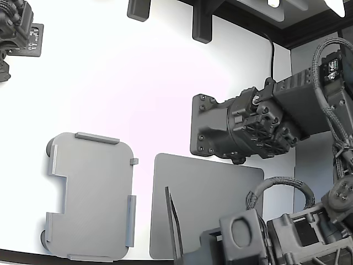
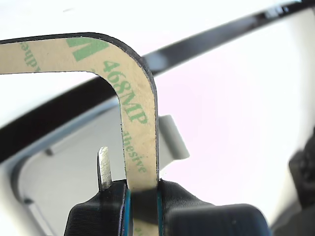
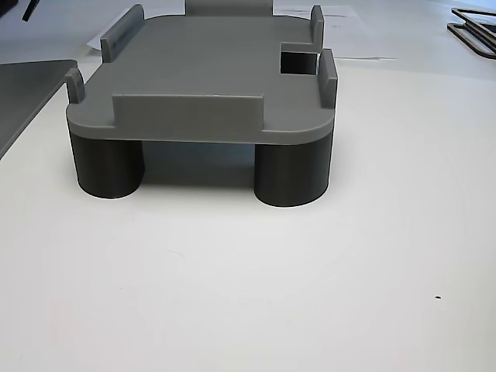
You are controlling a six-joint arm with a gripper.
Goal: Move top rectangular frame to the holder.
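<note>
The top rectangular frame (image 2: 140, 118) is a thin beige strip with green print and a dark edge, and my gripper (image 2: 142, 196) is shut on one of its sides. In the exterior view the frame (image 1: 173, 221) hangs edge-on, lifted above the dark grey mat, with my gripper (image 1: 190, 251) at the picture's lower edge. The holder (image 1: 91, 196), a light grey tray with raised tabs and a side notch, stands to the exterior view's left of the frame and nothing lies on it. The holder (image 3: 201, 77) sits on round feet in the other view, and part of it (image 2: 64, 167) shows behind the frame in the wrist view.
A dark grey flat mat (image 1: 215, 199) lies under the held frame, right of the holder. The black base of my arm stands on the table beyond the mat. Another dark device (image 1: 16, 33) sits at the exterior view's upper left. Thin dark frame outlines (image 3: 474, 27) lie far back in the other view.
</note>
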